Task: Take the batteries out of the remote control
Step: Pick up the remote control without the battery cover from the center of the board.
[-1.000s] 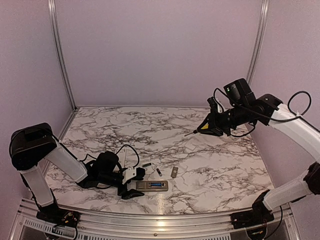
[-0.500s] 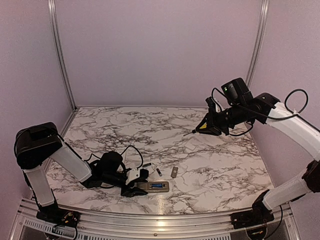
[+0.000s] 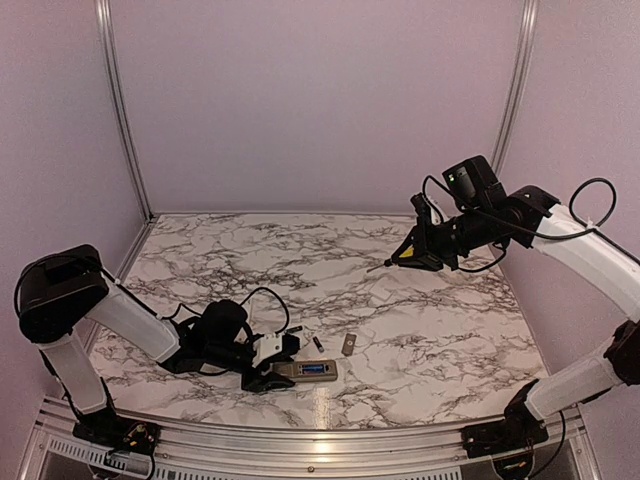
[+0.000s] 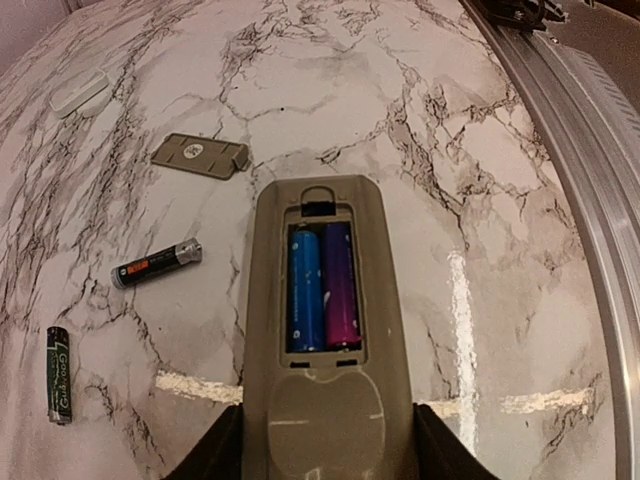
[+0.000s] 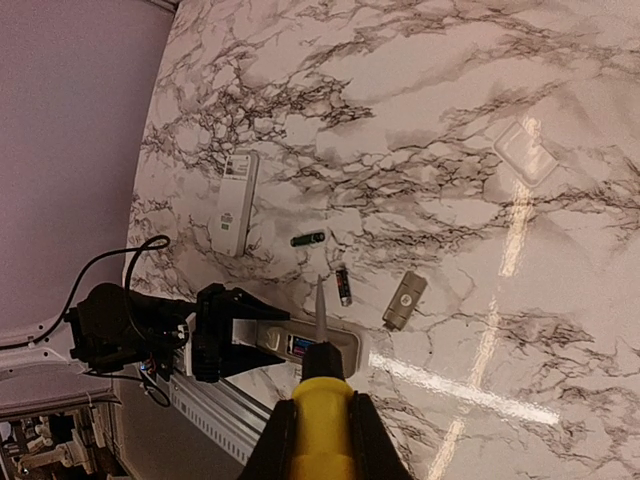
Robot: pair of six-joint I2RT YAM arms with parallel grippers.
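The tan remote control [image 4: 320, 210] lies back-up near the table's front edge, its compartment open. Inside sit a blue battery [image 4: 305, 290] and a purple one [image 4: 340, 285] side by side. Two dark batteries [image 4: 155, 264] [image 4: 59, 360] lie loose on the marble beside it. My left gripper [image 4: 325, 455] is shut on the remote's near end, one finger against each side. In the top view it [image 3: 283, 362] sits low at the remote [image 3: 308, 371]. My right gripper [image 5: 322, 430] hangs high over the table, shut on a yellow-handled screwdriver [image 5: 321, 370] with its tip pointing down.
The small flat grey cover plate [image 4: 200, 156] lies beyond the remote; it shows in the top view too [image 3: 348, 344]. A white rectangular device [image 5: 237, 203] rests on the table behind the left arm. The metal table rail [image 4: 585, 170] runs close along the remote's right side.
My left gripper has slid forward a little and narrowed onto the remote's end. The right arm with the screwdriver has shifted slightly left. The loose batteries and cover plate stayed put.
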